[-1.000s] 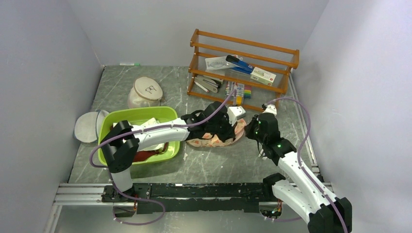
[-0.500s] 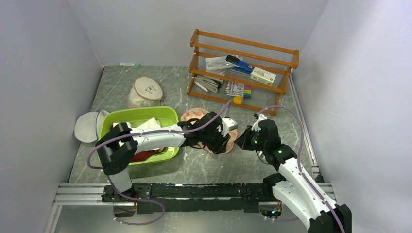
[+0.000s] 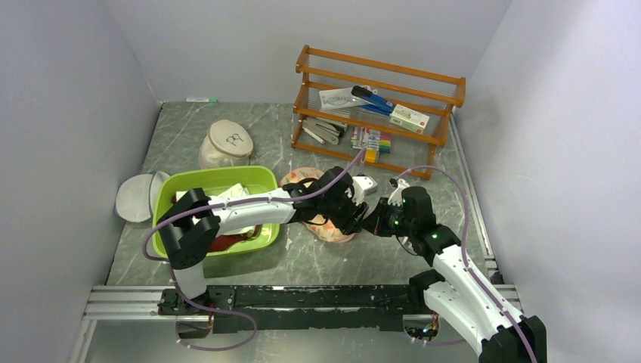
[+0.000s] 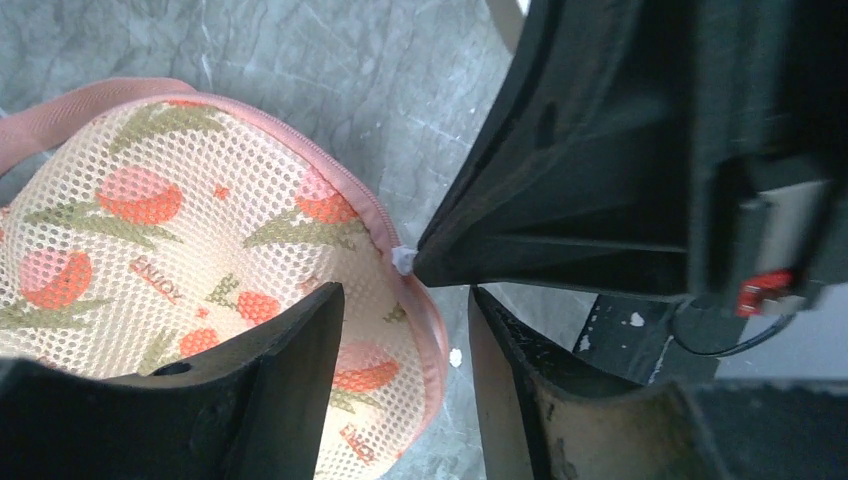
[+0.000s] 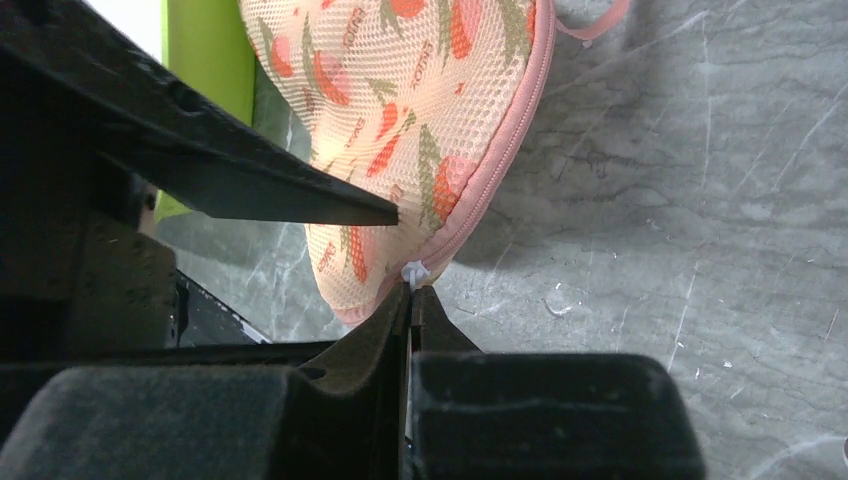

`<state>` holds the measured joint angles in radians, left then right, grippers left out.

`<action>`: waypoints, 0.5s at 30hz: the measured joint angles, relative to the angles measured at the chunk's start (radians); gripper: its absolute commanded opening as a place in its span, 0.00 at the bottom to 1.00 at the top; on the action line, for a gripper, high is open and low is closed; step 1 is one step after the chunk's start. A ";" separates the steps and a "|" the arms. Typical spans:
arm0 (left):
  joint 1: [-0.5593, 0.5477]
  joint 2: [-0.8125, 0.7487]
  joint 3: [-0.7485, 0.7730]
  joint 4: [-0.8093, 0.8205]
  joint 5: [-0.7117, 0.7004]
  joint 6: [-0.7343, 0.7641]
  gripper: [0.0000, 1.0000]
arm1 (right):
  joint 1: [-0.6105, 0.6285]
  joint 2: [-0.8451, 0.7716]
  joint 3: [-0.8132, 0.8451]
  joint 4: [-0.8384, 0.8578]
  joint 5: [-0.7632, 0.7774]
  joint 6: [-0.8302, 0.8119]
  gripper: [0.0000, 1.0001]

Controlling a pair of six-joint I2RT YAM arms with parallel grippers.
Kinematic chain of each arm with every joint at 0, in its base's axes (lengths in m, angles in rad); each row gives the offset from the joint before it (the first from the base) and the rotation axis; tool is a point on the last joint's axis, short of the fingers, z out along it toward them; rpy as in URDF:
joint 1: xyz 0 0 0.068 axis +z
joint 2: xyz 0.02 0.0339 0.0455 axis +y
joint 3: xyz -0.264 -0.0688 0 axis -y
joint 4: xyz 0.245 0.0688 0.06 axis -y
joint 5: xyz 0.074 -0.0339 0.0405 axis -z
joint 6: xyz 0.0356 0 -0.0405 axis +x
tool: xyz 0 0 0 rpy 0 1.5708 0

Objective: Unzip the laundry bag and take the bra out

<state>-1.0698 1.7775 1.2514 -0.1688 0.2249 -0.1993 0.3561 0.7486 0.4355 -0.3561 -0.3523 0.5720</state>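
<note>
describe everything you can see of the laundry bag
The laundry bag is a mesh pouch, peach with orange-red fruit and green leaf prints, pink trim and a pink loop. Its rim zipper looks shut where visible. It lies on the table beside the green basin. The right end effector pinches its white zip pull; the open left end effector hangs over it.

The bag [image 5: 400, 90] is lying on the grey surface [image 5: 700, 200]; peach mesh is showing red-orange prints; its pink zipper [image 5: 505, 140] is looking closed, white pull [image 5: 413, 271] at the rim.
</note>
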 measured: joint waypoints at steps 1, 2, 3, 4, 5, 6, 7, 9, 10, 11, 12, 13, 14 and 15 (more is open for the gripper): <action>0.000 0.008 0.000 -0.001 -0.002 0.001 0.57 | 0.000 0.000 0.000 0.001 -0.001 0.000 0.00; 0.000 0.018 0.000 -0.003 -0.004 0.002 0.56 | 0.000 0.000 0.000 0.002 -0.002 0.000 0.00; 0.000 0.023 0.000 -0.003 -0.005 0.003 0.54 | 0.000 0.000 -0.002 0.006 -0.003 0.000 0.00; 0.000 0.027 0.000 -0.004 -0.006 0.005 0.50 | 0.000 0.000 -0.005 0.010 -0.005 0.000 0.00; 0.000 0.029 0.000 -0.005 -0.008 0.005 0.48 | 0.000 0.001 -0.008 0.012 -0.006 0.000 0.00; 0.000 0.029 0.000 -0.006 -0.008 0.006 0.45 | 0.000 0.002 -0.011 0.016 -0.008 0.000 0.00; 0.000 0.029 0.000 -0.008 -0.010 0.008 0.41 | 0.000 0.005 -0.014 0.020 -0.008 0.000 0.00; -0.001 0.030 0.000 -0.011 -0.015 0.008 0.35 | -0.001 0.011 -0.016 0.025 -0.008 0.000 0.00; -0.001 0.030 0.000 -0.015 -0.020 0.008 0.32 | -0.002 0.014 -0.017 0.029 -0.009 0.000 0.00; -0.001 0.031 0.000 -0.016 -0.023 0.010 0.29 | -0.002 0.017 -0.017 0.031 -0.011 0.000 0.00; -0.001 0.032 0.000 -0.019 -0.031 0.010 0.27 | -0.002 0.019 -0.018 0.034 -0.012 0.000 0.00; -0.001 0.033 0.000 -0.021 -0.036 0.011 0.24 | -0.002 0.022 -0.018 0.037 -0.014 0.000 0.00; -0.001 0.033 0.000 -0.024 -0.042 0.013 0.21 | -0.002 0.024 -0.020 0.039 -0.016 0.000 0.00; -0.001 0.033 0.000 -0.028 -0.046 0.015 0.19 | -0.002 0.026 -0.022 0.040 -0.017 0.000 0.00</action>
<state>-1.0706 1.8107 1.2514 -0.1967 0.1787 -0.1844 0.3546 0.7750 0.4137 -0.3164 -0.3695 0.5716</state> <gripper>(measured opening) 0.254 0.006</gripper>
